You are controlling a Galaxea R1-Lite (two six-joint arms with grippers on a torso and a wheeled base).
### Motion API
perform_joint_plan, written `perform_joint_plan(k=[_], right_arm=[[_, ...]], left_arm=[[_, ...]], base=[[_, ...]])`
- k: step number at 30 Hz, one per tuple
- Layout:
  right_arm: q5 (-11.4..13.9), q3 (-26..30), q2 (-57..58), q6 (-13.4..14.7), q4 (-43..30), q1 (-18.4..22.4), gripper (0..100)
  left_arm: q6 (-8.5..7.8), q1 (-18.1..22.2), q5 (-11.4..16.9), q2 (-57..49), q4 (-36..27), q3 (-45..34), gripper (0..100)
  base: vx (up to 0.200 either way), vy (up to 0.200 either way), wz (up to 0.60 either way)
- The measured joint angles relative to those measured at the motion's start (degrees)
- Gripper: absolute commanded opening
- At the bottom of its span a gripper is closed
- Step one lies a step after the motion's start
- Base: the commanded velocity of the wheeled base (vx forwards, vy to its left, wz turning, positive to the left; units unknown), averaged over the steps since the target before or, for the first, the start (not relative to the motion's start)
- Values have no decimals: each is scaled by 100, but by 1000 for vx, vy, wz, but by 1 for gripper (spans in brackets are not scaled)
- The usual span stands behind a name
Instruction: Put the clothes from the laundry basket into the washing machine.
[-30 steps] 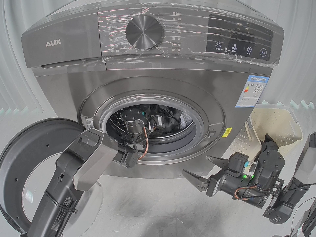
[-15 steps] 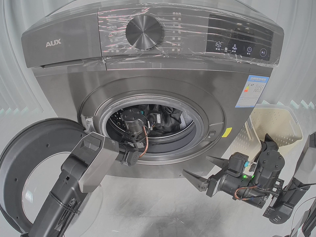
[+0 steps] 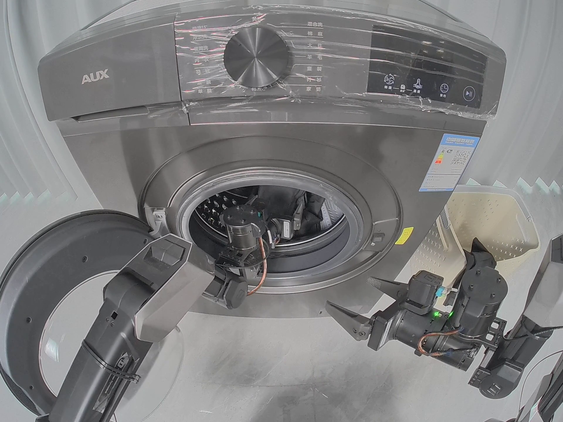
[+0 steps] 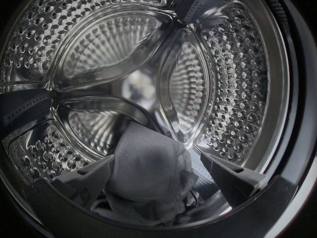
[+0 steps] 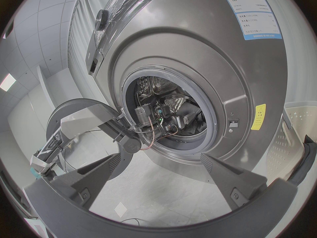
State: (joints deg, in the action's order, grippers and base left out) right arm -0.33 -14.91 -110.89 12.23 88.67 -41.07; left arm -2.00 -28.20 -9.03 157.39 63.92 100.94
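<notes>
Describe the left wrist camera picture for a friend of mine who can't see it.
A crumpled grey garment lies inside the washing machine's shiny, perforated steel drum. The left arm's two dark fingers stand wide apart in the foreground, one on each side of the garment, pointing into the drum.

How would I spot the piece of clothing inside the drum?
Find the grey washing machine and look into its steel drum. At its bottom lies a bunched grey garment, the only soft, matte thing among shiny dimpled metal.
</notes>
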Motion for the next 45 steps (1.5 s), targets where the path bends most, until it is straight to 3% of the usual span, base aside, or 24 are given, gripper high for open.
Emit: perform_joint_plan(k=[28,37,45], right_arm=[[101,119,276,-7,-13,108,100],[35,436,524,-139,-22,177,100],[-180,1023,1276,-273,-33,315,100]], left_arm=[[23,-923,375,-2277,1875,-5058,100],[556,-1290,371,-3842,2302,-6985,100],[857,-1546,26,-5503,2359,-8672,100]], base=[[0,0,0],[0,0,0],[0,0,0]])
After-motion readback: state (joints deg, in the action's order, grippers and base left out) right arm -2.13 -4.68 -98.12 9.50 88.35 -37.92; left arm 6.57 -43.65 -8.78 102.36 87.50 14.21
